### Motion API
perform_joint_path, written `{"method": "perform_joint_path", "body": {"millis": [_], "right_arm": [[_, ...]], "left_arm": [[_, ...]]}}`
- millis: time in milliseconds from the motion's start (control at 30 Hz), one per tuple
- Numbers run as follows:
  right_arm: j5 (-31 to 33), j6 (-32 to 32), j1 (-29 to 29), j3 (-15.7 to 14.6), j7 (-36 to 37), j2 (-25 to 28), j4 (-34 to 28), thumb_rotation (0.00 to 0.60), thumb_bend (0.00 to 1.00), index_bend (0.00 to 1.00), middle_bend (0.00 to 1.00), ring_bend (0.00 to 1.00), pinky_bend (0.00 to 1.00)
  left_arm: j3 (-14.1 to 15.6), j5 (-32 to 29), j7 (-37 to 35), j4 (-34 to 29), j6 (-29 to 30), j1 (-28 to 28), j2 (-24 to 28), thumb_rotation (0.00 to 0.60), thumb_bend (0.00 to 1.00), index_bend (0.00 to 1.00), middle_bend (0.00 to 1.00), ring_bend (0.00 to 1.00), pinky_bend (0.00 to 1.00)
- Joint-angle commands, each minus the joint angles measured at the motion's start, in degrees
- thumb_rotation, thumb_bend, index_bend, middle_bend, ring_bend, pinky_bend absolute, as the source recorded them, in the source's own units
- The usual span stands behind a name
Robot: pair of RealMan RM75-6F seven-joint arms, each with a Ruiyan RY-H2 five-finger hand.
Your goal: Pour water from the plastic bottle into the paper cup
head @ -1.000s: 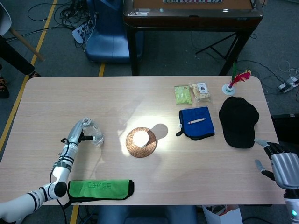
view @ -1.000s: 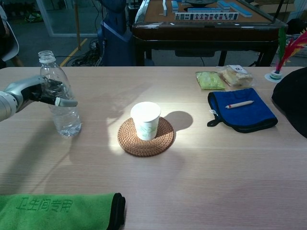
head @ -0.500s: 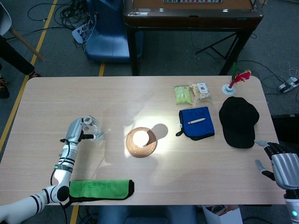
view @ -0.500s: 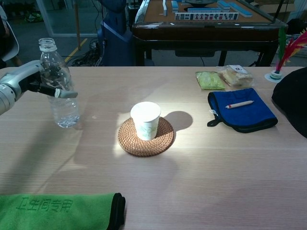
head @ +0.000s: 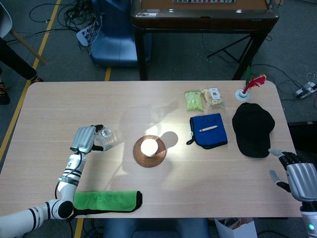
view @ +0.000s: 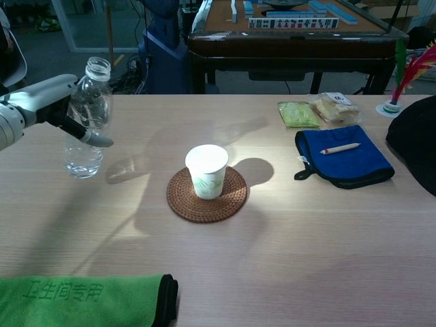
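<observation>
The left hand (view: 51, 109) was clamped around the clear, uncapped plastic bottle (view: 86, 119), fingers wrapped across its middle; the bottle's long axis stood close to upright, leaning a little so that its open neck pointed up and toward the right of that hand, with its base at or just above the table — which, the views did not settle. To the right of that hand, well apart, the single white paper cup (view: 206, 171) sat upright on one round woven coaster (view: 208, 195), mouth open to the top. Near the robot's edge, just below the left hand in the head view, lay one folded green cloth (head: 107, 201). The right hand (head: 300, 179) hung at the table's right edge, toward the near corner, holding nothing, its fingers apart. Just ahead of that hand lay one black cap (head: 253, 128), then one blue pouch (head: 208, 130) with a pen (head: 208, 128) on it, two snack packets (head: 203, 99), and one feathered shuttlecock (head: 249, 87). The surface was a pale wood-grain table (head: 148, 99) with rounded corners; beyond it stood a dark mahjong table (view: 293, 34), a blue chair (head: 115, 34), cables on a grey floor with yellow lines
</observation>
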Motion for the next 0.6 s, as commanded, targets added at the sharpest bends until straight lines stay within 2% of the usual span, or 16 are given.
{"method": "perform_joint_path", "body": {"millis": [33,200,367,600], "right_arm": [[-0.01,0.03,-0.02,0.0,0.07,0.06,-0.04,0.6,0.32,0.28,0.35,0.33,0.46],[0.09,0.0,-0.03,0.03,0.32,0.18,-0.04,0.6,0.31,0.28,0.35,0.33,0.46],[0.22,-0.05,-0.03,0.09,0.64,0.38,-0.03,0.6,0.32,0.28,0.35,0.34,0.46],[0.29,0.18,-0.14,0.19,1.43,0.82,-0.11,0.6,0.32,0.28,0.35,0.33,0.46]], "left_arm": [[0.91,-1.68,6.93,-2.75,1.52,-1.76,0.48,0.6,0.03,0.67,0.71,0.47,0.53],[1.34,-4.32,15.34,-3.66,1.76,-4.21,-0.62,0.6,0.05,0.69,0.74,0.49,0.54],[0.64,-9.99,23.18,-4.35,1.44,-7.15,-1.94,0.6,0.05,0.69,0.75,0.49,0.55],[-0.07,-15.42,30.7,-4.94,2.39,-10.8,-3.61,0.6,0.06,0.7,0.76,0.5,0.55]]}}
